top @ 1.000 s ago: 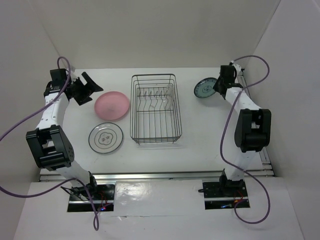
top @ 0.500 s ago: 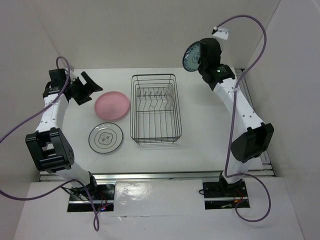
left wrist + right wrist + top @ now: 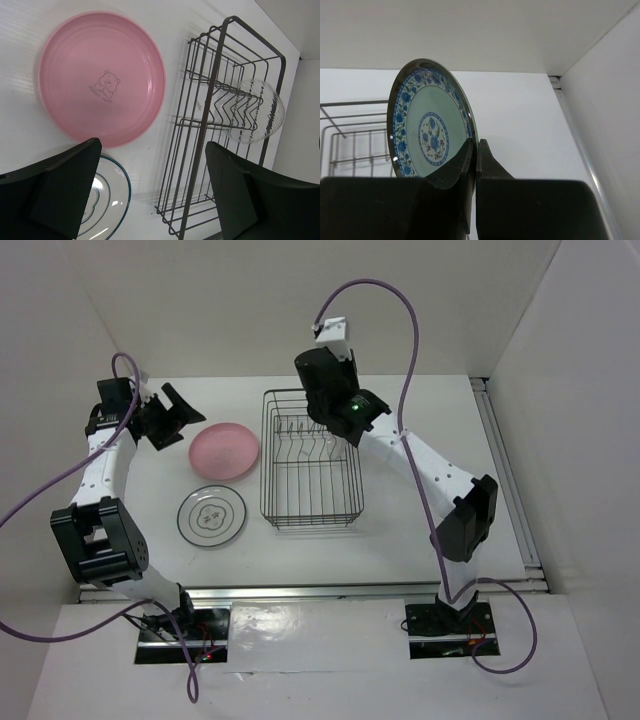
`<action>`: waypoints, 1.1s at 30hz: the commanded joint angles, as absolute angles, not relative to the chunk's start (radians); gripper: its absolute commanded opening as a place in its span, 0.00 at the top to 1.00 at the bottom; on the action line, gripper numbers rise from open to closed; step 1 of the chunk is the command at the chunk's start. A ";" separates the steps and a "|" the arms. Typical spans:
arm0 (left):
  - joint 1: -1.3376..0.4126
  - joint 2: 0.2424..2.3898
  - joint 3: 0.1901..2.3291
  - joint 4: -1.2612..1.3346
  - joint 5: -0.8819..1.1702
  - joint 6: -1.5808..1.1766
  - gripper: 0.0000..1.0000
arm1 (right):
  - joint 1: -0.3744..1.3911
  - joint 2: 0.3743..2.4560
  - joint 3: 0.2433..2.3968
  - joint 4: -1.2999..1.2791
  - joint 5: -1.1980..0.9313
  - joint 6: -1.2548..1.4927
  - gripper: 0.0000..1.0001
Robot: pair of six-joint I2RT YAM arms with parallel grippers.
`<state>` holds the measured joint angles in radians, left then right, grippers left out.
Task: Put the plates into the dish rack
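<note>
White counter (image 3: 400, 540), boxed in by plain white walls. At its middle, dish rack (image 3: 266, 455) (image 3: 210, 100) of black wire, long side running front to back, slot prongs at the far end. Standing on edge among those prongs, clear glass plate (image 3: 255, 110). Left of the rack and just beside it, pink plate (image 3: 225, 450) (image 3: 102, 77), flat and face up, small bear print at its centre. Left of the rack's near half, just beside the pink one, white plate with dark rim (image 3: 211, 516) (image 3: 105, 200), also flat. Further left of the rack, past the pink plate, left gripper (image 3: 172, 412) (image 3: 152, 150), raised off the counter, fingers spread wide, holding nothing. Above the rack's far end, right gripper (image 3: 474, 146) (image 3: 322, 375), pinched tight on the lower rim of the teal patterned plate (image 3: 432, 122). Plate upright on edge in the air, blue floral face in plain sight from the wrist, not yet among the prongs.
</note>
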<state>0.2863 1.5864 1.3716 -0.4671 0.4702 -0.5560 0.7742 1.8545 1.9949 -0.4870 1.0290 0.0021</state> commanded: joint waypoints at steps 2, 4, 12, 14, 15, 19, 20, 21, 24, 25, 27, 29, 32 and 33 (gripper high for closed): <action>0.287 1.539 1.367 -0.440 0.480 -0.554 0.01 | 0.798 1.868 1.994 -0.453 1.190 -0.054 1.00; 0.287 1.539 1.358 -0.440 0.491 -0.554 0.01 | 0.798 1.882 1.994 -0.453 1.190 -0.054 1.00; 0.287 1.539 1.358 -0.440 0.491 -0.554 0.01 | 0.798 1.942 1.987 -0.486 1.223 -0.054 1.00; 0.287 1.539 1.358 -0.440 0.491 -0.554 0.01 | 0.808 1.942 1.959 -0.486 1.223 -0.034 1.00; 0.287 1.539 1.358 -0.440 0.491 -0.554 0.01 | 0.808 1.942 1.959 -0.486 1.223 -0.034 1.00; 0.287 1.529 1.348 -0.440 0.491 -0.554 0.01 | 0.808 1.977 1.959 -0.517 1.213 0.000 1.00; 0.287 1.529 1.348 -0.440 0.491 -0.554 0.01 | 0.808 1.988 1.959 -0.517 1.203 0.000 1.00; 0.287 1.529 1.348 -0.440 0.491 -0.554 0.01 | 0.808 1.988 1.959 -0.517 1.203 0.009 1.00; 0.287 1.529 1.348 -0.440 0.491 -0.554 0.01 | 0.808 2.009 1.959 -0.517 1.192 0.009 1.00; 0.287 1.529 1.348 -0.440 0.491 -0.554 0.01 | 0.799 2.010 1.959 -0.517 1.192 0.009 1.00; 0.287 1.529 1.348 -0.440 0.491 -0.554 0.01 | 0.790 2.031 1.959 -0.517 1.192 0.009 1.00; 0.287 1.529 1.348 -0.440 0.491 -0.554 0.01 | 0.781 2.031 1.959 -0.517 1.192 0.018 1.00; 0.287 1.529 1.348 -0.440 0.500 -0.554 0.01 | 0.781 2.042 1.950 -0.517 1.183 0.018 1.00; 0.287 1.529 1.348 -0.440 0.500 -0.554 0.01 | 0.772 2.042 1.950 -0.517 1.183 0.018 1.00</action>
